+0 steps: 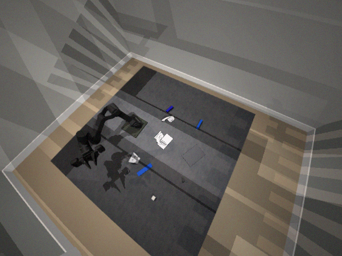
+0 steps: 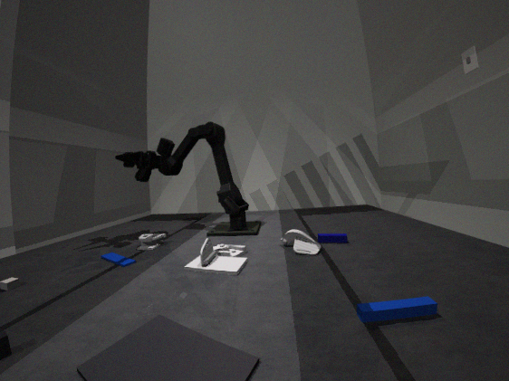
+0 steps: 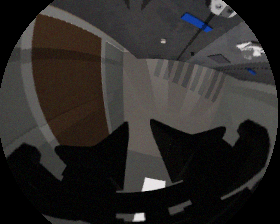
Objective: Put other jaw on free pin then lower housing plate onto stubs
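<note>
A white base plate point(image 1: 167, 140) point(image 2: 231, 266) lies in front of the arm. A curved white piece point(image 2: 206, 252) stands on it, with flatter openwork white parts point(image 2: 232, 249) behind. A loose curved white part point(image 1: 169, 118) point(image 2: 306, 246) lies apart on the base's other side from the gripper. Another white part point(image 1: 134, 158) point(image 2: 152, 236) point(image 3: 221, 7) lies near a blue bar. Which is the jaw or the housing plate, and the pins and gear teeth, I cannot tell. My gripper point(image 1: 93, 166) point(image 2: 119, 157) point(image 3: 139, 123) is partly open and empty, high up and away from all parts.
Blue bars point(image 1: 144, 169) point(image 2: 397, 309) point(image 1: 170, 109) lie around the parts. A small white block point(image 1: 153, 197) point(image 2: 9, 283) point(image 3: 163, 41), a thin dark square point(image 1: 193, 155) point(image 2: 168, 354) and a small dark object point(image 1: 183, 180) lie farther from the arm's base.
</note>
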